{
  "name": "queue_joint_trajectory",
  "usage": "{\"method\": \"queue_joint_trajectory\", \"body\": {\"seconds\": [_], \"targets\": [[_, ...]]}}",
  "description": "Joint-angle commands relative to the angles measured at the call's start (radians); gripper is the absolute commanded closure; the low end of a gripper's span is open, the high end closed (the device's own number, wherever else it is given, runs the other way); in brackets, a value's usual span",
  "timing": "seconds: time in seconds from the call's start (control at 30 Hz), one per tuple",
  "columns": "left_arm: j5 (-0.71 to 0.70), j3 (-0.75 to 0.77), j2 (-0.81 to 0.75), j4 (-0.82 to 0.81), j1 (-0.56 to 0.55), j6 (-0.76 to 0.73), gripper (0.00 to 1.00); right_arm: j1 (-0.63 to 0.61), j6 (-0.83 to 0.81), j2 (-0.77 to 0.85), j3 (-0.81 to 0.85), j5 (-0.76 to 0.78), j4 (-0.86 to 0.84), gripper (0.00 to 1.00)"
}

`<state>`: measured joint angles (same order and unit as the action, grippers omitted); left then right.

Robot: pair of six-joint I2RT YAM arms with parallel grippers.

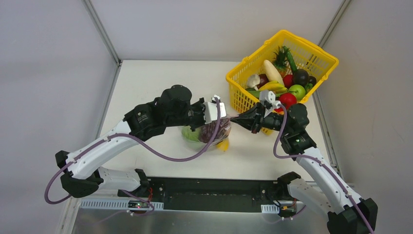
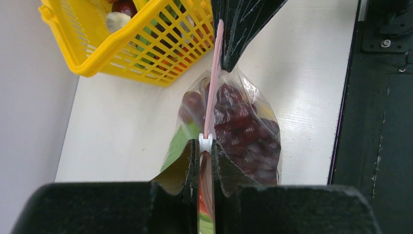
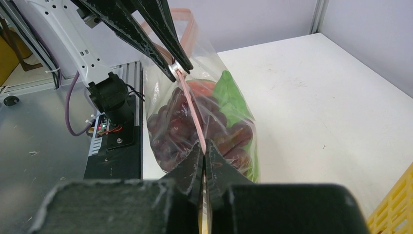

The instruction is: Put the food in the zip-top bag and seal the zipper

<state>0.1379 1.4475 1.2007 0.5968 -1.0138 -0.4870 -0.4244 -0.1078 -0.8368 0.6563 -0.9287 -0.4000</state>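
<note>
- Between the black, ridged fingers of the left tool (image 2: 205, 152), the small white slider of the thin pink-red zipper (image 2: 213, 73) is clamped.
- At the strip's other end the right tool (image 3: 203, 148) is clenched on the same zipper, and the strip runs straight between the two tools.
- Beneath both tools hangs the zip-top bag (image 2: 255, 105), clear, glossy and crinkled, low over the white bench (image 2: 307, 68); whether its bottom touches cannot be told.
- Inside the bag, a knobbly dark purple grape bunch (image 2: 238, 129) fills most of the space.
- Beside the grapes lies a smooth green piece (image 2: 176, 144), its shape mostly hidden by the plastic and the tool fingers.
- Just beyond the right tool stands a yellow lattice basket (image 2: 104, 53), cut off in both wrist views.
- In the basket sits more shiny plastic food (image 1: 287, 85).
</note>
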Motion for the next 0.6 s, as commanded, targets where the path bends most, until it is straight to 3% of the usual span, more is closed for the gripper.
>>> {"method": "queue_joint_trajectory", "body": {"seconds": [0.0, 0.47, 0.5, 0.57], "targets": [[-0.126, 0.003, -0.074, 0.042, 0.022, -0.022, 1.00, 0.014, 0.005, 0.022, -0.009, 0.038, -0.045, 1.00], [-0.101, -0.044, -0.107, -0.027, 0.047, 0.014, 1.00, 0.014, 0.028, 0.023, 0.004, 0.051, -0.064, 0.99], [-0.083, -0.035, -0.097, -0.024, 0.047, 0.012, 1.00, 0.014, 0.039, 0.020, 0.015, 0.060, -0.066, 0.93], [-0.040, -0.010, -0.071, -0.019, 0.047, 0.004, 1.00, 0.013, 0.052, 0.004, 0.050, 0.058, -0.055, 0.71]]}}
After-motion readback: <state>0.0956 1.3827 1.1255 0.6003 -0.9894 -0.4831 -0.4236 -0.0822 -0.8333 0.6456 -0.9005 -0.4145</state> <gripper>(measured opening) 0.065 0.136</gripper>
